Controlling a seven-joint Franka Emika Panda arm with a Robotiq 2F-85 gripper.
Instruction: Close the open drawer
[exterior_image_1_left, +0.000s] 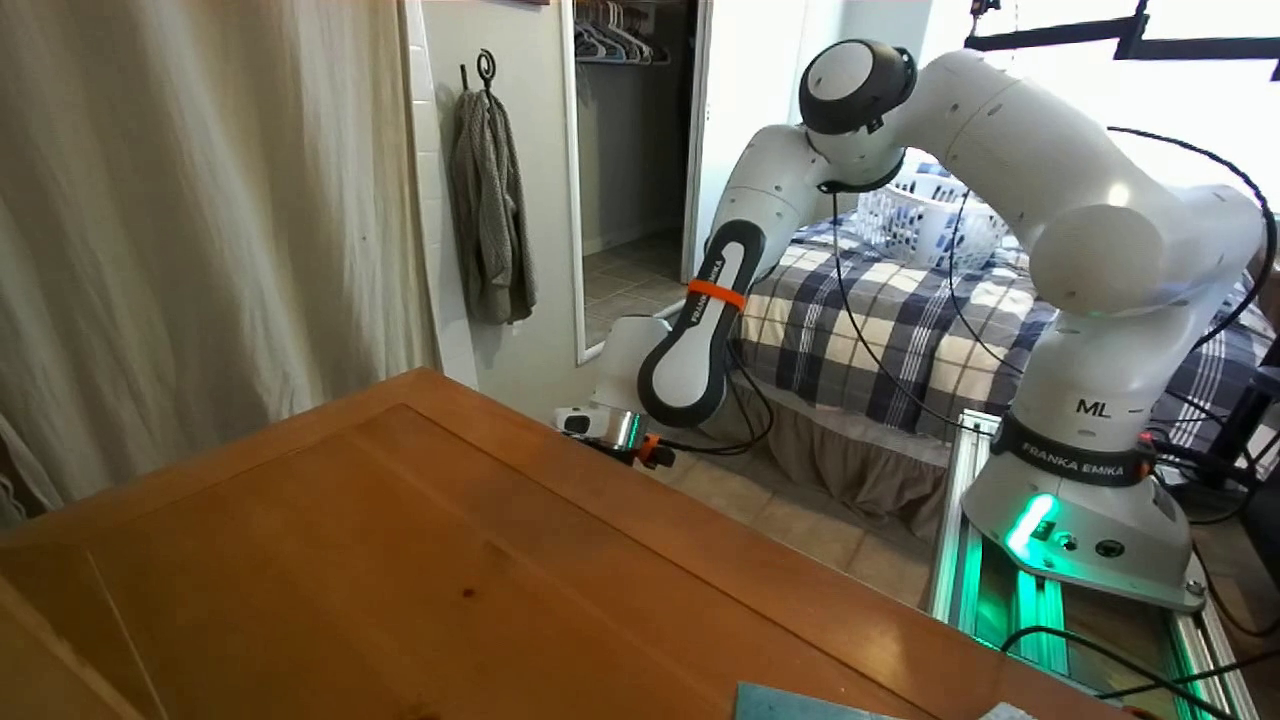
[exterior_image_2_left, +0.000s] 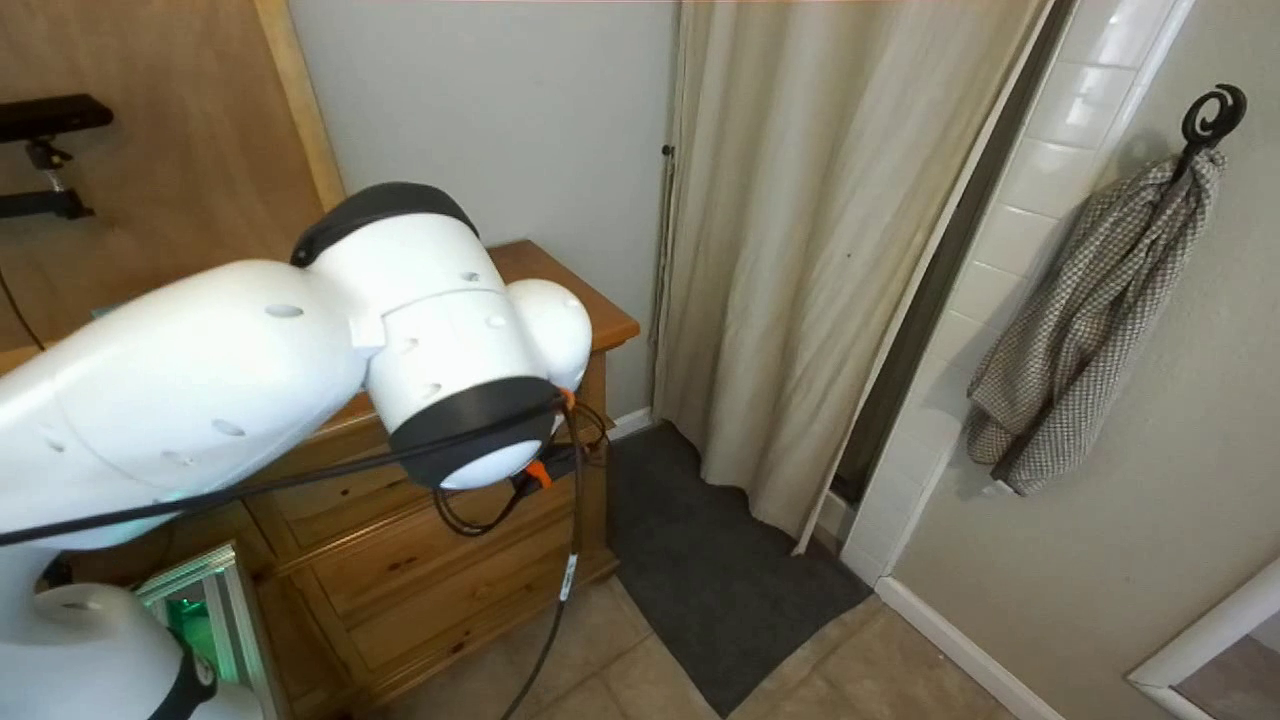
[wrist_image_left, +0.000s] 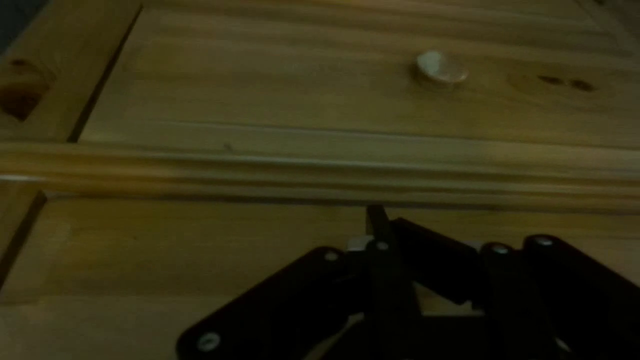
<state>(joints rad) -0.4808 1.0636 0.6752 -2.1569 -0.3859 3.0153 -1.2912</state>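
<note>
The drawer's thin-walled box and inside are hidden in all views. Flat wooden front panels of the orange-brown furniture (exterior_image_2_left: 450, 590) show in an exterior view, and its broad top (exterior_image_1_left: 400, 570) shows in an exterior view. In the wrist view, a panel (wrist_image_left: 275, 90) with a round knob (wrist_image_left: 442, 66) lies beyond a moulded rail (wrist_image_left: 250, 172); another panel (wrist_image_left: 175, 245) lies behind my fingers. My gripper (wrist_image_left: 387, 215) is dark, its fingertips together with nothing seen between them. It is in front of the panels; contact cannot be told. The fingers are hidden in both exterior views.
A beige curtain (exterior_image_2_left: 800, 250) and a dark mat (exterior_image_2_left: 720, 570) are beside the furniture. A bed (exterior_image_1_left: 850, 330) with a laundry basket stands behind the arm. A black cable (exterior_image_2_left: 575, 560) hangs from the arm. A grey-blue item (exterior_image_1_left: 800, 705) lies on the top.
</note>
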